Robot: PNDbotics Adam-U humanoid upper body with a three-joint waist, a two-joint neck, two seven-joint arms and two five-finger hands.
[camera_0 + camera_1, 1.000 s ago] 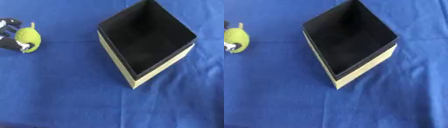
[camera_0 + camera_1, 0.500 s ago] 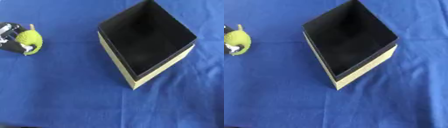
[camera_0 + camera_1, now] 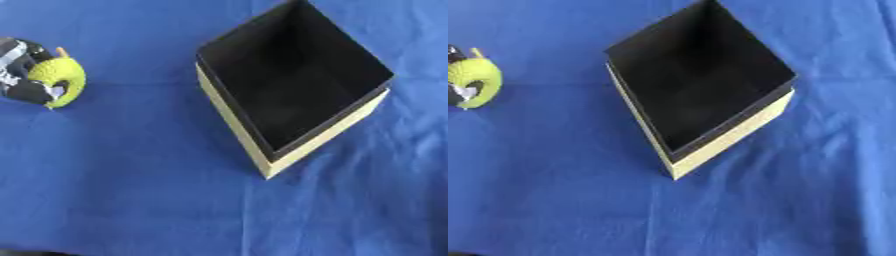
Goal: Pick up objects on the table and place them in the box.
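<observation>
A yellow-green rounded object (image 3: 61, 75) with a small stem rests at the far left, on the blue cloth. My left hand (image 3: 19, 67) comes in from the left edge, its black and silver fingers curled round the object, and part of the hand is cut off by the edge. The box (image 3: 293, 82) stands in the middle, turned corner-on, with pale yellow outer walls (image 3: 234, 125) and a black inside where I see nothing. About a hand's width of cloth lies between the object and the box's left wall. My right hand shows in neither view.
A wrinkled blue cloth (image 3: 131, 190) covers the whole table. A dark sliver (image 3: 22, 253) shows at the bottom left edge. No other loose objects are in view.
My left hand with the yellow-green object has drifted slightly. The box has not moved.
</observation>
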